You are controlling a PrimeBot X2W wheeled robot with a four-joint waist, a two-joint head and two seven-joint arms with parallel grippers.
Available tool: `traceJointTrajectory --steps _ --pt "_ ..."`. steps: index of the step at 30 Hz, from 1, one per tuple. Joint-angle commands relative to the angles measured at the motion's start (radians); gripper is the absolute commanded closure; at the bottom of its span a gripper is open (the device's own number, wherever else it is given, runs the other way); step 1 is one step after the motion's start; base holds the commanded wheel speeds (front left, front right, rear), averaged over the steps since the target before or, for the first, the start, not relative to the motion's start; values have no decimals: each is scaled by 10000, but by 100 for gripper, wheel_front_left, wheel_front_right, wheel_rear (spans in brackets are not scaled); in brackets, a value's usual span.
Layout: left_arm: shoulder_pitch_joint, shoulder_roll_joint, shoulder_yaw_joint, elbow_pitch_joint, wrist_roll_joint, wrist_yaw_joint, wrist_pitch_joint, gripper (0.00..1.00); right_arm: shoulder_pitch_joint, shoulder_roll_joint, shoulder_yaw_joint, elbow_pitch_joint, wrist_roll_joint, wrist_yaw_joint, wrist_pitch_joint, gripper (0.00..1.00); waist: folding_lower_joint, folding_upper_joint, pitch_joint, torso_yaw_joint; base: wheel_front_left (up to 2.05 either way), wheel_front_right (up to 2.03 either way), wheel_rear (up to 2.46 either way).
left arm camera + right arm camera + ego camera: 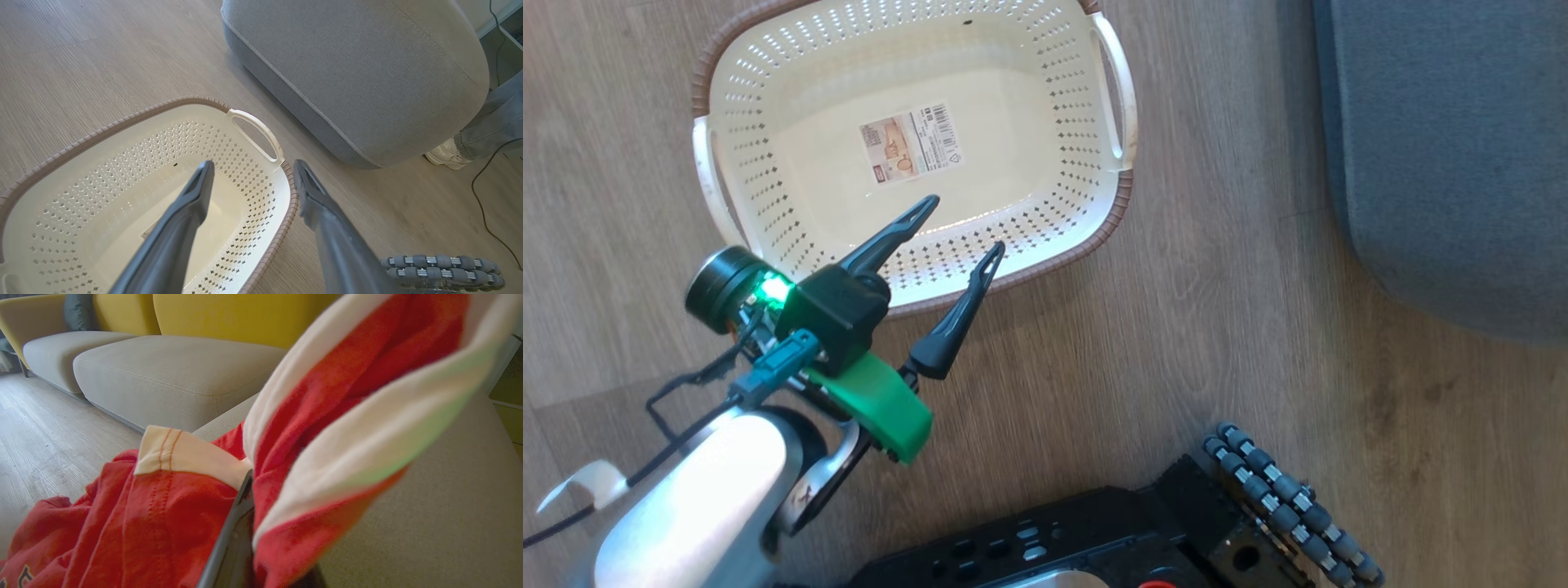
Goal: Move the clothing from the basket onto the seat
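The cream perforated plastic basket [768, 163] below the wide-spread left gripper [964, 222] is empty, and the right gripper [246, 489] pinches red white-trimmed jersey clothing [163, 522] over the grey fabric seat [433, 514], so only the release seems left.

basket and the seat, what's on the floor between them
Nothing but bare wooden floor lies between the basket and the seat. Both the head view and the left wrist view show that.
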Motion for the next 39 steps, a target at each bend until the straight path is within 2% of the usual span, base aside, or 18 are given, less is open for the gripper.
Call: traceJointTrajectory --steps 1,12,13,16,17,18,19,23,27,32,39 --pt "245 288 262 -431 -11 83 49 0 42 -246 -184 -182 -159 69 -149 100 -2 1 -10 -55 0 0 0" --pt "534 599 406 -878 -40 395 217 0 -534 -527 -1674 138 -1238 69 -658 100 -2 1 256 -237 0 0 0" --pt "542 619 425 -898 -51 409 216 0 -581 -530 -1792 117 -1388 69 -672 96 -2 1 276 -244 0 0 0" --pt "587 676 457 -942 -74 452 215 0 -670 -494 -2141 77 -1771 69 -689 71 -2 1 323 -275 0 0 0" --pt "599 690 466 -957 -79 468 219 0 -679 -469 -2238 74 -1896 69 -691 59 -2 1 338 -286 0 0 0" --pt "603 701 473 -972 -82 483 224 0 -672 -432 -2323 77 -2017 69 -706 17 -2 1 351 -296 0 0 0" --pt "606 710 478 -983 -85 496 228 0 -646 -386 -2404 98 -2139 69 -712 0 -2 1 355 -304 0 0 0" --pt "604 714 499 -986 -115 536 236 0 -479 -255 -2397 210 -2599 69 -674 0 -2 1 327 -335 0 0 0" --pt "557 673 522 -955 -158 577 213 0 22 -150 -1893 410 -3323 69 -549 0 -2 1 183 -359 0 0 0" --pt "549 557 542 -856 -251 639 114 0 704 -86 -1176 539 -3665 69 -666 0 -2 1 -180 -421 0 0 0" --pt "623 227 460 -464 -475 633 -211 0 2094 -171 -3 650 -3306 69 -670 0 -2 1 -1166 -573 0 0 0"
